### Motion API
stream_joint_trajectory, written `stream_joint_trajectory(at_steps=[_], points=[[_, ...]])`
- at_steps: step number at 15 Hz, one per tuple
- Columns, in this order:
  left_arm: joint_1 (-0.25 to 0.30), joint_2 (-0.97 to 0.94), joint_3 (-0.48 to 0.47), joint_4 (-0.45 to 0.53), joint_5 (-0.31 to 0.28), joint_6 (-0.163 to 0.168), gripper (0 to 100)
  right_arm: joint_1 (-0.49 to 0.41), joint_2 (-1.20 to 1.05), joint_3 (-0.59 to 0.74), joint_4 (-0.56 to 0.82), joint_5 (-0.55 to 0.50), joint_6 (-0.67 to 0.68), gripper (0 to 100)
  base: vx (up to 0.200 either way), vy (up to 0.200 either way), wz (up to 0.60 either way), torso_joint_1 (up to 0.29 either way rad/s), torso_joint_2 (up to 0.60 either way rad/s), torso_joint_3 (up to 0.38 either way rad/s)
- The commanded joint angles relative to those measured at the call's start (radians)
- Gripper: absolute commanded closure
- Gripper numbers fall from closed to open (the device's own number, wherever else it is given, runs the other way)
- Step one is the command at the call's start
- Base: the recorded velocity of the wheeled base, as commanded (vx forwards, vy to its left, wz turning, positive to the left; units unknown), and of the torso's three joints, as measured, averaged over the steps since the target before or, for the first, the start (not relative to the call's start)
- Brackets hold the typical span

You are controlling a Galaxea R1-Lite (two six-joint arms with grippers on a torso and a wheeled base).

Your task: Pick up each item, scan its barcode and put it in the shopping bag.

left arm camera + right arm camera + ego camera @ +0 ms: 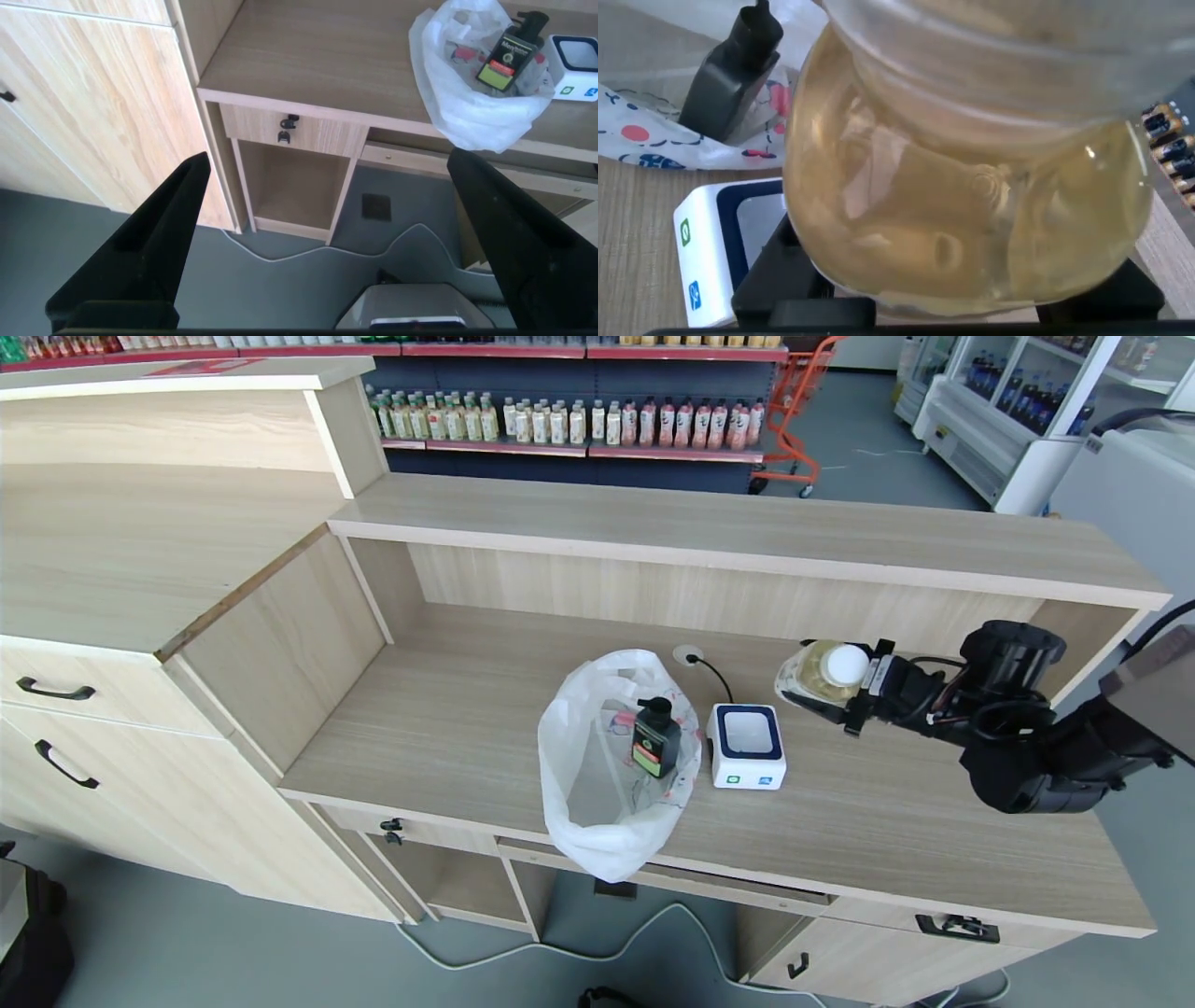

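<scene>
My right gripper is shut on a clear bottle of yellowish drink with a white cap, held upright well above the counter, right of the scanner. Up close the bottle partly hides the scanner. The white scanner with a dark blue frame sits beside the open white shopping bag. A black bottle stands inside the bag, also seen at the counter's edge. My left gripper hangs open in front of the counter, over the floor, with nothing between its fingers.
The wooden counter has a raised back ledge and a side wall on the left. A cable runs from the scanner to a hole in the counter. An open cubby and drawers lie beneath. Store shelves stand behind.
</scene>
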Motion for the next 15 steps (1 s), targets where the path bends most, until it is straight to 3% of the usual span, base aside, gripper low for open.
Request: stream_joint_trajectory(at_steps=[1, 15], points=[[0.0, 0.0, 0.0, 0.0, 0.0, -0.001, 0, 0.009, 0.035, -0.007, 0.0, 0.002, -0.01, 100, 0.0, 0.0, 0.0, 0.0, 0.0, 0.0], [0.0, 0.0, 0.0, 0.0, 0.0, -0.001, 0, 0.041, 0.146, -0.107, -0.048, 0.002, -0.053, 100, 0.0, 0.0, 0.0, 0.0, 0.0, 0.0]])
